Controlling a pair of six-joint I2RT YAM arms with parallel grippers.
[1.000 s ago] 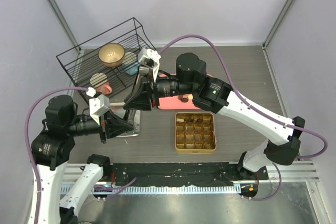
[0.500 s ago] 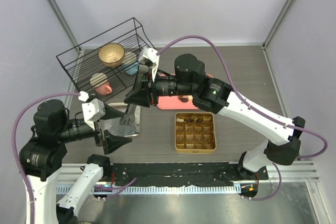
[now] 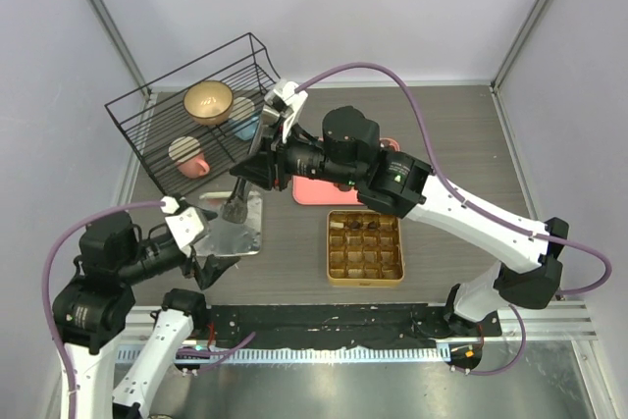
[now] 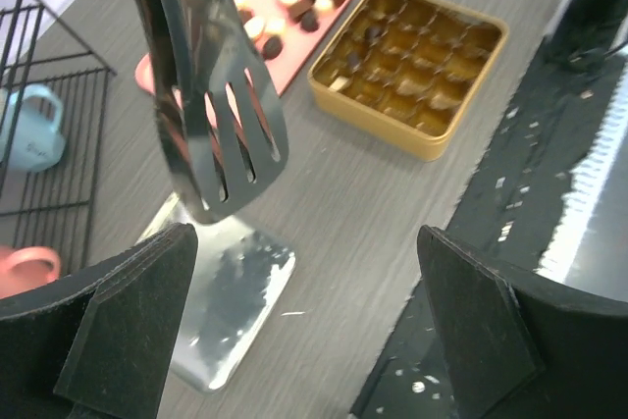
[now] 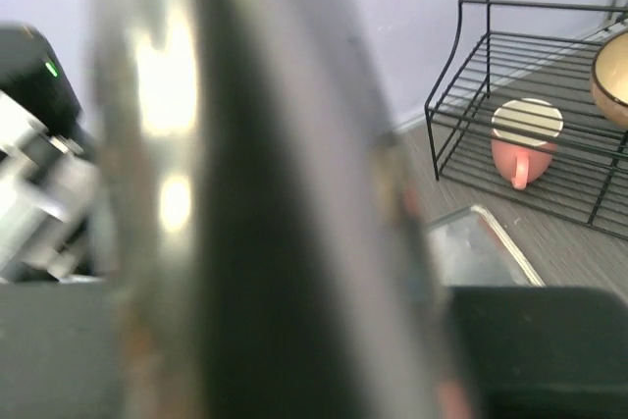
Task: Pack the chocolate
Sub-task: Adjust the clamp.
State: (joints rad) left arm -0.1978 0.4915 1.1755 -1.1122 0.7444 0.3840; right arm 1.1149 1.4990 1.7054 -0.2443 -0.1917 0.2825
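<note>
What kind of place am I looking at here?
Probably a lab test booth, not a real kitchen: two robot arms bolted to a rail, bare white walls, a wire rack with mugs.

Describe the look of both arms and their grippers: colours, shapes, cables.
Both are built alike: the left arm and right arm have white shell links between black cylindrical joints. A purple cable loops along each. Each wrist carries a white camera block. The left gripper and right gripper have flat, black, wedge-shaped fingers.
</note>
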